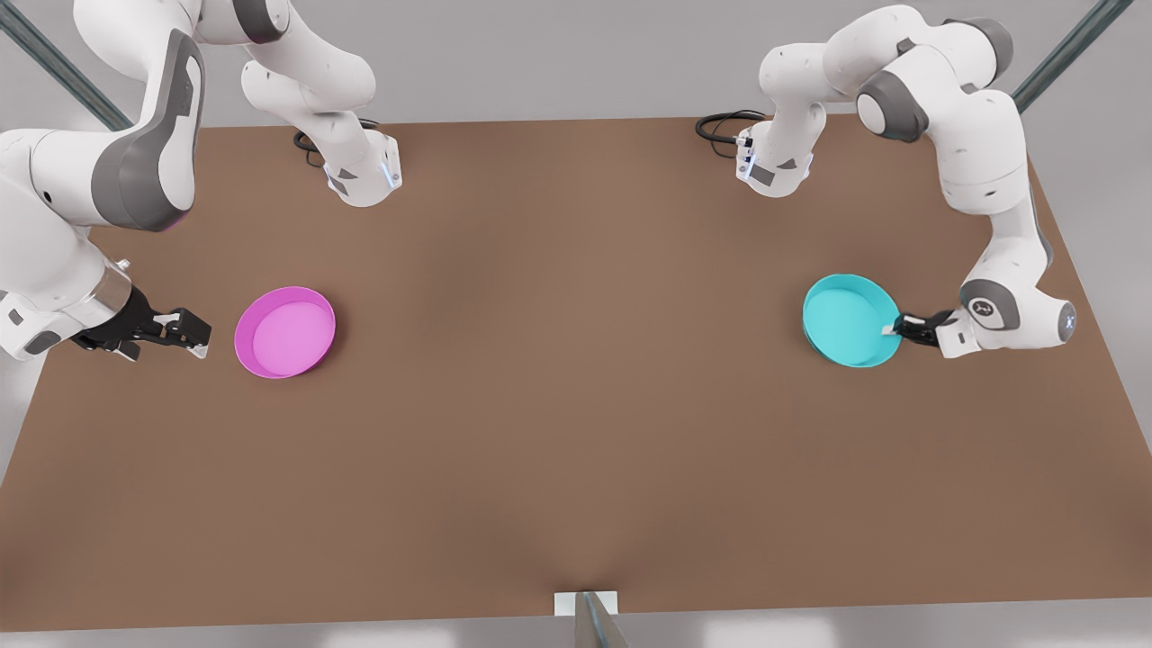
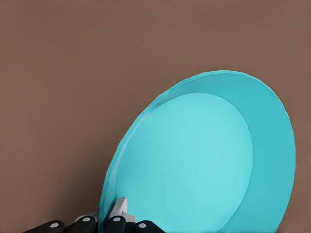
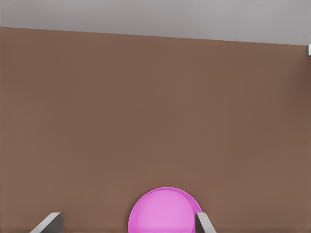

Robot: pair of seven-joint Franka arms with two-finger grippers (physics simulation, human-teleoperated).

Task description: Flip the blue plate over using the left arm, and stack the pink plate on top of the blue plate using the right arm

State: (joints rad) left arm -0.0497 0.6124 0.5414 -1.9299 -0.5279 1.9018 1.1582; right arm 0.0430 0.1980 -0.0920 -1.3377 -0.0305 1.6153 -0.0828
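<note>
The blue plate (image 1: 846, 319) is at the front view's right, flat, with its hollow side facing up. My left gripper (image 1: 891, 328) is shut on its rim at the edge nearest the front view's right. In the left wrist view the rim of the blue plate (image 2: 204, 165) sits pinched in the left gripper (image 2: 109, 216). The pink plate (image 1: 286, 331) lies flat and hollow side up at the front view's left. My right gripper (image 1: 200, 340) stands open just beside it, not touching. In the right wrist view the pink plate (image 3: 165, 211) lies ahead of the right gripper (image 3: 126, 224).
The brown table (image 1: 576, 432) is bare between the two plates. Both arm bases (image 1: 364, 175) (image 1: 774, 166) stand at the far edge with black cables. A metal post (image 1: 589, 621) rises at the middle of the near edge.
</note>
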